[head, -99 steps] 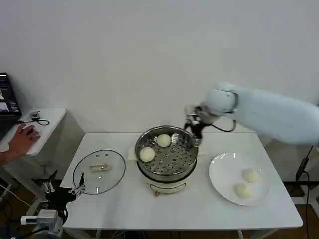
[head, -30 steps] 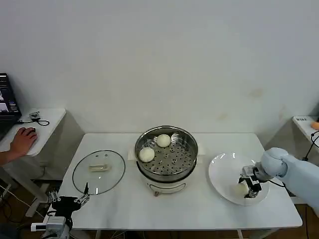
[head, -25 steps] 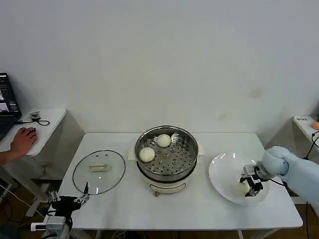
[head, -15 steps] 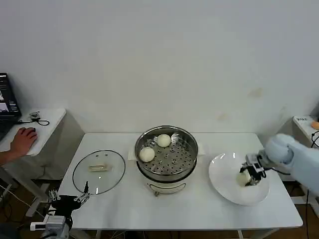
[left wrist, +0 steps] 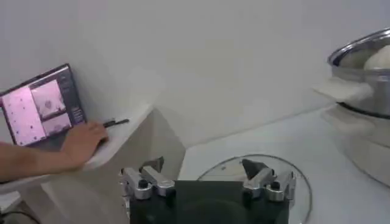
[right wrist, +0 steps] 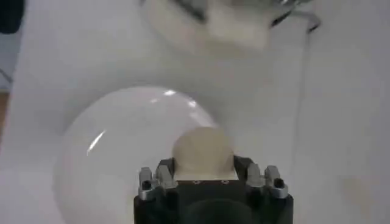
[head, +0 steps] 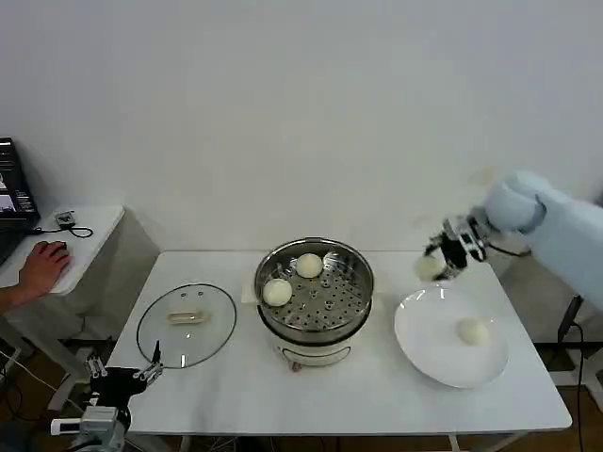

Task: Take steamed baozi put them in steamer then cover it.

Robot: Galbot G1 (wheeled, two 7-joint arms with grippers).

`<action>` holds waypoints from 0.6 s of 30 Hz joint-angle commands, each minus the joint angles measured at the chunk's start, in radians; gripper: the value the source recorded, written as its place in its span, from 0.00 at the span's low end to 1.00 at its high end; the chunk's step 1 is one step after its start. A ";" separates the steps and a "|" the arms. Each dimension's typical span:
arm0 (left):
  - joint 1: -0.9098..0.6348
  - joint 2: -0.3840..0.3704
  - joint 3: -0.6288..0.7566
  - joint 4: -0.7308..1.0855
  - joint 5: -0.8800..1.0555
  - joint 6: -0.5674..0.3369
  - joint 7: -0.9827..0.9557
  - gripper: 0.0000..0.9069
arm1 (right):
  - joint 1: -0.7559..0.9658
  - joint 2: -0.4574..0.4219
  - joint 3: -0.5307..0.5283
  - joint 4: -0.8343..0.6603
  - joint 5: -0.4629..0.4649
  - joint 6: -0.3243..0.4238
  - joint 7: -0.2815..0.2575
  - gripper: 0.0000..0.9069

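My right gripper (head: 435, 265) is shut on a cream-white baozi (head: 428, 267) and holds it in the air, above the table between the steamer (head: 358, 292) and the white plate (head: 424, 347). In the right wrist view that baozi (right wrist: 203, 152) sits between the fingers, high over the plate (right wrist: 116, 140). One baozi (head: 471, 330) lies on the plate. Two baozi (head: 278, 292) (head: 309, 266) rest on the perforated tray inside the steel steamer. My left gripper (head: 121, 372) hangs open beyond the table's front left corner, near the glass lid (head: 187, 324).
The glass lid (left wrist: 256, 176) lies flat on the table left of the steamer (left wrist: 365, 79). At far left a small side table (head: 75, 231) carries a laptop, and a person's hand (head: 42, 264) rests on it.
My right gripper closed on one baozi on the plate, lifted it, and carried it up and toward the steamer. One baozi remains on the plate. The left arm barely moved.
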 commanded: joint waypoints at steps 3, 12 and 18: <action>0.010 -0.005 -0.027 -0.008 -0.001 0.000 0.000 1.00 | 0.224 0.299 -0.168 0.002 0.077 -0.011 0.007 0.73; 0.022 -0.020 -0.045 -0.025 0.003 0.002 0.000 1.00 | 0.125 0.451 -0.203 0.015 0.086 0.031 0.020 0.73; 0.031 -0.027 -0.063 -0.026 0.002 0.000 0.000 1.00 | 0.085 0.496 -0.225 0.003 0.051 0.086 0.027 0.73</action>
